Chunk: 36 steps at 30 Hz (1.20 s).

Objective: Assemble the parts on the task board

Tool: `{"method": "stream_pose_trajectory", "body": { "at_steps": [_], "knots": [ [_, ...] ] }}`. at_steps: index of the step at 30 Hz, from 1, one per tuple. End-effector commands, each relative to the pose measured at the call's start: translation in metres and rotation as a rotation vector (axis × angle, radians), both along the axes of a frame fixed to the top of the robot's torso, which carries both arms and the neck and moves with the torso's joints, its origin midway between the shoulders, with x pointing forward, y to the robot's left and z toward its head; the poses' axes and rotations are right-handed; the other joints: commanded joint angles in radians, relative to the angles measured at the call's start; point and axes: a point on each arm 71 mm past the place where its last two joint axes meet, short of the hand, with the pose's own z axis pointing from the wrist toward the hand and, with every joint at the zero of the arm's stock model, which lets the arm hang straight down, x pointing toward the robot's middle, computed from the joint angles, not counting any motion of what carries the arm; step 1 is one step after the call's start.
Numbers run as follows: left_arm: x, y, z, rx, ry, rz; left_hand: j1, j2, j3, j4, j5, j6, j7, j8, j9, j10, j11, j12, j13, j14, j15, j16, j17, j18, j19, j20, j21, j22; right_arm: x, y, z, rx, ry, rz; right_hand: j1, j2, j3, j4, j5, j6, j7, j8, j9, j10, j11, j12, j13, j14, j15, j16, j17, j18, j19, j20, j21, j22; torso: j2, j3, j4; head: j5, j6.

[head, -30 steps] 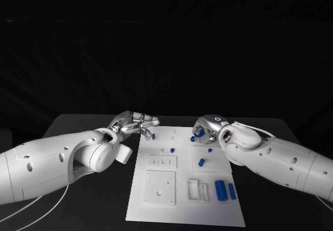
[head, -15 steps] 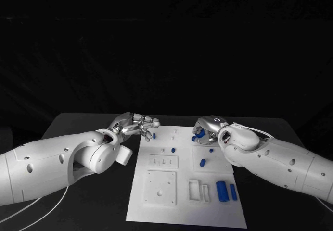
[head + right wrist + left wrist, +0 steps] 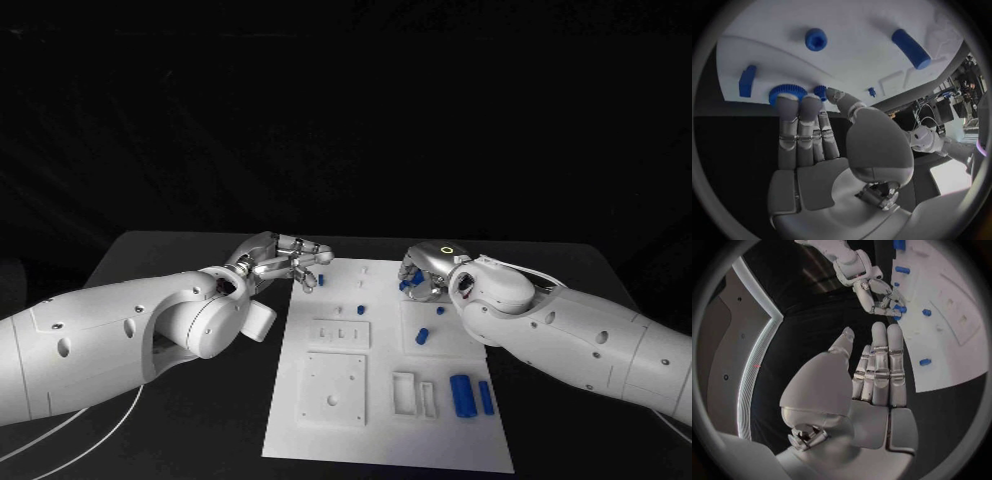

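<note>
Right hand (image 3: 418, 275) fingertips on blue gear (image 3: 786, 93) at task board (image 3: 382, 440) upper centre, grip uncertain; left hand (image 3: 284, 258) open. Step: grasping gear; next needs secure pinch.

Head view. The white task board (image 3: 389, 370) lies lengthwise at the middle of the black table (image 3: 173, 250). The left hand (image 3: 284, 257) hangs at the board's far left corner, fingers close together, just beside a small blue part (image 3: 316, 282). The right hand (image 3: 417, 272) sits at the board's far right, fingers curled down around blue parts (image 3: 408, 286); whether it grips them cannot be told. A blue peg (image 3: 420, 337) stands mid-board on the right. Two blue cylinders (image 3: 472, 395) lie side by side near the right edge, beside a white slotted block (image 3: 413, 394). A white square plate (image 3: 333, 390) occupies the near left.
</note>
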Motion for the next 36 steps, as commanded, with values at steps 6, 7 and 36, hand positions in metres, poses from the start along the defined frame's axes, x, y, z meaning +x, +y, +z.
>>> {"method": "stream_pose_trajectory", "body": {
  "at_steps": [6, 7, 36],
  "knots": [
    [0.0, -0.002, 0.001, -0.001, -0.001, -0.017, 0.0, -0.007, 0.002, 0.004, 0.003, -0.008, 0.002, 0.0, 0.0, -0.005, -0.001, -0.004, 0.001, -0.002, 0.002, -0.006, 0.002, 0.018, 0.007, -0.002, 0.003, -0.001, -0.001, 0.001, -0.004, -0.045, 0.014, 0.002, 0.022, 0.028, 0.022, -0.019, -0.007, 0.034, -0.007, -0.002, 0.009, 0.052, -0.014, -0.002, 0.001, -0.002, -0.007, 0.008, 0.0, 0.0, 0.005, -0.012, 0.001, 0.027, 0.002, -0.0009, -0.0026, 0.002, 0.0],
    [0.0, -0.002, 0.001, -0.001, -0.001, -0.017, 0.0, -0.007, 0.003, 0.005, 0.003, -0.009, 0.003, 0.0, 0.0, -0.005, 0.0, -0.004, 0.001, -0.002, 0.003, -0.007, 0.003, 0.019, 0.008, -0.002, 0.003, -0.004, -0.001, 0.001, -0.004, -0.047, 0.014, 0.002, 0.023, 0.029, 0.023, -0.02, -0.007, 0.035, -0.007, -0.001, 0.01, 0.053, -0.014, -0.002, 0.001, -0.003, -0.008, 0.008, 0.0, 0.0, 0.005, -0.012, 0.0, 0.028, 0.003, -0.0009, -0.0022, 0.001, -0.001],
    [0.003, 0.0, 0.0, 0.006, 0.001, -0.006, 0.004, -0.004, 0.004, 0.005, 0.003, -0.012, 0.004, -0.001, 0.0, -0.01, 0.001, -0.004, 0.001, -0.001, 0.003, -0.009, 0.005, 0.019, 0.008, -0.001, 0.004, -0.01, -0.004, 0.022, 0.033, 0.043, -0.137, -0.022, 0.02, 0.067, 0.035, -0.042, -0.008, 0.096, -0.024, -0.001, 0.057, 0.123, -0.039, -0.001, 0.007, -0.003, -0.032, -0.004, 0.005, -0.026, 0.02, -0.037, -0.023, 0.12, 0.006, -0.004, 0.0006, 0.002, 0.014]
  ]
}}
